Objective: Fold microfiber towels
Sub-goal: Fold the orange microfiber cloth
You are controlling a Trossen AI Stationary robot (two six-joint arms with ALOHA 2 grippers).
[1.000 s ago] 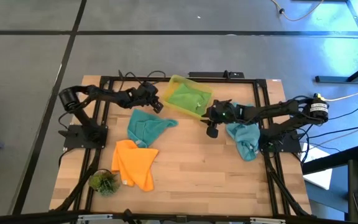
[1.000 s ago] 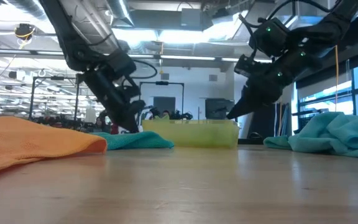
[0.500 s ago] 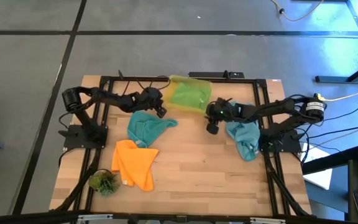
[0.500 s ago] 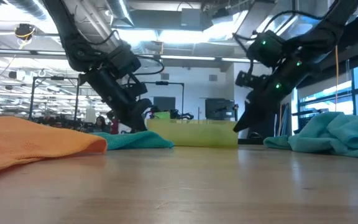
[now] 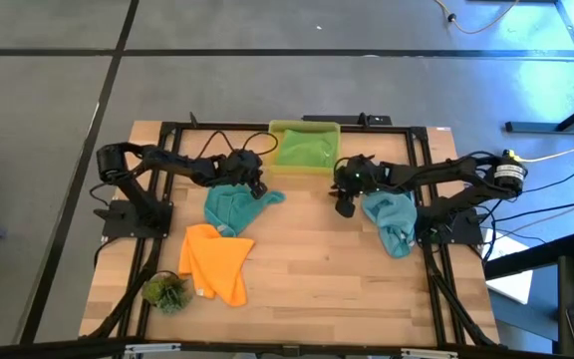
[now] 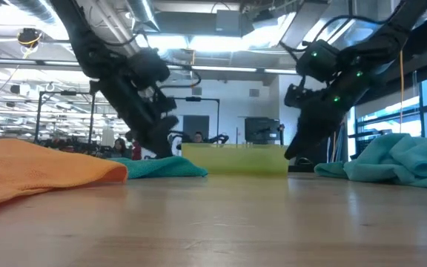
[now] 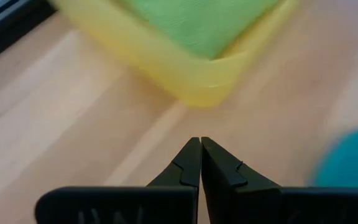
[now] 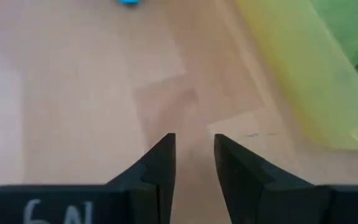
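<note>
A yellow bin [image 5: 276, 128] stands at the table's far edge with a green microfiber towel [image 5: 305, 150] lying in it. A crumpled teal towel [image 5: 231, 207] and an orange towel [image 5: 215, 263] lie on the wood on the left. Another teal towel [image 5: 393, 221] lies on the right. My left gripper [image 5: 257, 185] is shut just off the bin's near left corner [image 7: 211, 90], above the teal towel's far edge. My right gripper [image 8: 194, 146] stands open by the bin's near right corner [image 8: 303, 87], with only bare wood between its fingers.
A small green plant tuft [image 5: 167, 291] sits at the near left corner. A black frame [image 5: 419, 170] runs around the table top. Bare wood [image 5: 317, 269] lies in the middle and toward the near edge.
The yellow bin has turned from a slant to square with the table's far edge and slid slightly toward that edge. My left gripper has swung toward the near edge and the right, past the bin's left side. My right gripper has shifted only a little.
</note>
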